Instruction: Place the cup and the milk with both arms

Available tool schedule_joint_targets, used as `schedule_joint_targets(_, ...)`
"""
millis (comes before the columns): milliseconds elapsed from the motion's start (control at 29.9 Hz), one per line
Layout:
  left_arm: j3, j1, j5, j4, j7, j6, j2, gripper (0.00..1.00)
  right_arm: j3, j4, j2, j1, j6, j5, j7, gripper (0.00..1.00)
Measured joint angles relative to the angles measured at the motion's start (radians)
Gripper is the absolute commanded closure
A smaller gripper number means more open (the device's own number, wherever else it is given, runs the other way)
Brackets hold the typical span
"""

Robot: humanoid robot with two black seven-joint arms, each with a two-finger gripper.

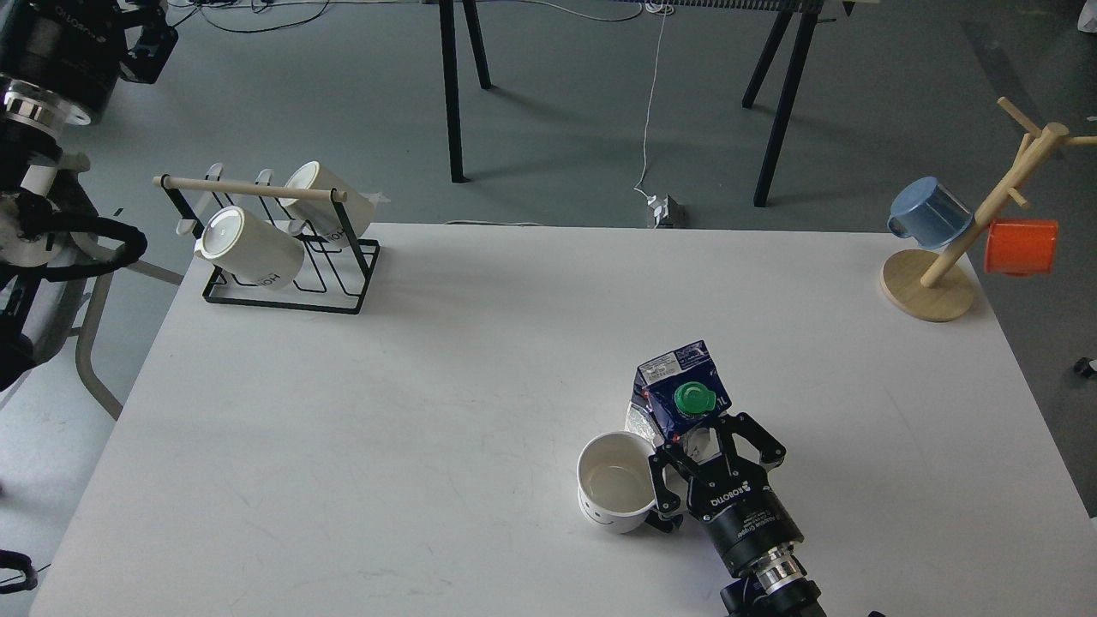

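The white cup (612,493), with a small smiley face on its side, stands upright on the white table (411,386) near the front middle. Its black handle is mostly hidden behind my right gripper. My right gripper (708,444) is shut on the milk (683,401), a blue and white carton with a green cap. It holds the carton upright just right of the cup, and the left finger touches the cup's rim. My left gripper (144,38) is far off at the top left, off the table, seen only in part.
A black wire rack (283,274) with two cream mugs stands at the back left of the table. A wooden mug tree (943,261) holding a blue mug (927,212) and an orange mug (1020,246) stands at the back right.
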Motion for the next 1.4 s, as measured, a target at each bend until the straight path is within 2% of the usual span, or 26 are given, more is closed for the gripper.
schedule_joint_targets(100, 0.0, 0.003, 0.0, 0.0, -0.001, 0.0, -0.001, 0.01, -0.001, -0.003, -0.001, 0.0, 0.0, 0.0, 0.0, 0.47)
schedule_joint_targets(201, 0.0, 0.003, 0.0, 0.0, -0.001, 0.0, -0.001, 0.01, -0.002, -0.01, -0.001, 0.0, 0.0, -0.001, 0.0, 0.43)
schedule_joint_targets(334, 0.0, 0.003, 0.0, 0.0, -0.001, 0.0, -0.001, 0.01, -0.003, -0.025, 0.002, 0.0, 0.0, -0.001, 0.0, 0.19)
schedule_joint_targets(434, 0.0, 0.003, 0.0, 0.0, -0.001, 0.0, -0.001, 0.01, -0.005, -0.028, 0.002, 0.0, 0.0, -0.001, 0.0, 0.11)
schedule_joint_targets(635, 0.001, 0.006, 0.0, 0.0, -0.002, 0.0, 0.0, 0.01, -0.005, -0.028, 0.001, -0.001, 0.0, -0.001, 0.0, 0.02)
schedule_joint_targets(1270, 0.003, 0.015, -0.001, 0.0, -0.003, -0.011, 0.028, 0.01, -0.005, 0.036, -0.009, -0.087, 0.0, -0.001, 0.005, 0.02)
schedule_joint_targets(1404, 0.003, 0.016, -0.002, 0.0, -0.003, -0.012, 0.04, 0.01, -0.004, 0.065, -0.044, -0.129, 0.0, -0.002, 0.005, 0.02)
